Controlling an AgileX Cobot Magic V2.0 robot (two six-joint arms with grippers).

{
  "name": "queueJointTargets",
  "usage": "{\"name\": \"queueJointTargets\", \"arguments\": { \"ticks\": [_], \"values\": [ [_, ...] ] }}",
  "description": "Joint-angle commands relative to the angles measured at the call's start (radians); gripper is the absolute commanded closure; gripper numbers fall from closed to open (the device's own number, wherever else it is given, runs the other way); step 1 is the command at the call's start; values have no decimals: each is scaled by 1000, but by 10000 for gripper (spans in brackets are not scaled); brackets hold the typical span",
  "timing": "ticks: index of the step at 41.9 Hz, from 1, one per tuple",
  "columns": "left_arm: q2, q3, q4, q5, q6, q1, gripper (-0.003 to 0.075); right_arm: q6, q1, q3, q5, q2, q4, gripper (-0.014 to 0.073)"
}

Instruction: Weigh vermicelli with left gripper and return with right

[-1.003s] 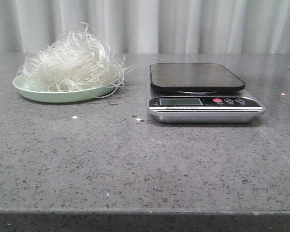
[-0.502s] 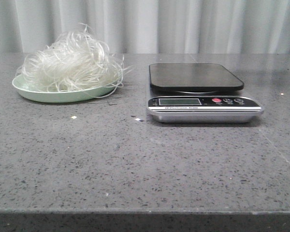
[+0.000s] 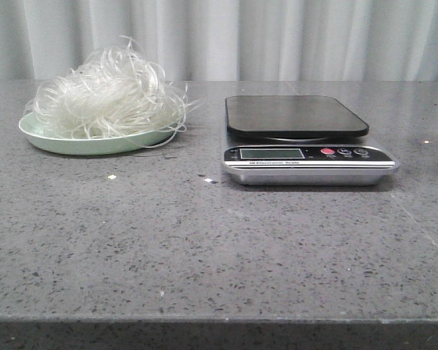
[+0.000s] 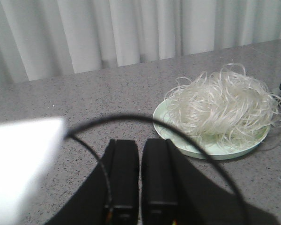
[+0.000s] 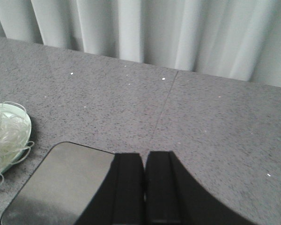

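Vermicelli (image 4: 222, 108), a fluffy nest of thin translucent whitish curly strands, sits heaped on the shallow pale green round plate (image 4: 166, 131), ahead of my black blocky left gripper (image 4: 140, 187) and off toward my right side. My left fingers stand nearly together, holding nothing. My right gripper (image 5: 144, 187), likewise narrow and empty, hovers short of the dark glossy platform of the silver digital scale (image 5: 61, 183). My left arm looks nearer the noodles, so I judge the reach is forward and rightward.

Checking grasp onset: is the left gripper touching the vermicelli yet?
Apart. The left wrist view shows bare table between the left gripper and the vermicelli.
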Motion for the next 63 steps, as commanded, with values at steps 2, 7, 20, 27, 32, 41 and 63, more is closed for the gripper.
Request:
{"name": "queueJointTargets", "arguments": {
  "ticks": [2,7,20,27,32,41,63],
  "values": [
    [5,-26,-12,-69,-12,-4,583,3,-4,96,-160,-136,-1,440],
    [5,-26,-12,-69,-12,-4,583,3,-4,200,-181,-255,-1,440],
    [5,-26,-12,-69,-12,-4,583,2,-4,412,-189,-563,-1,440],
    [5,-26,-12,-70,-12,-4,583,2,-4,500,-190,-690,-1,440],
    [5,-26,-12,-76,-12,-4,583,2,-4,554,-192,-750,-1,440],
    [5,-26,-12,-76,-12,-4,583,2,-4,571,-191,-764,-1,440],
    [5,-26,-12,-76,-12,-4,583,2,-4,571,-185,-764,-1,442]
  ]
}}
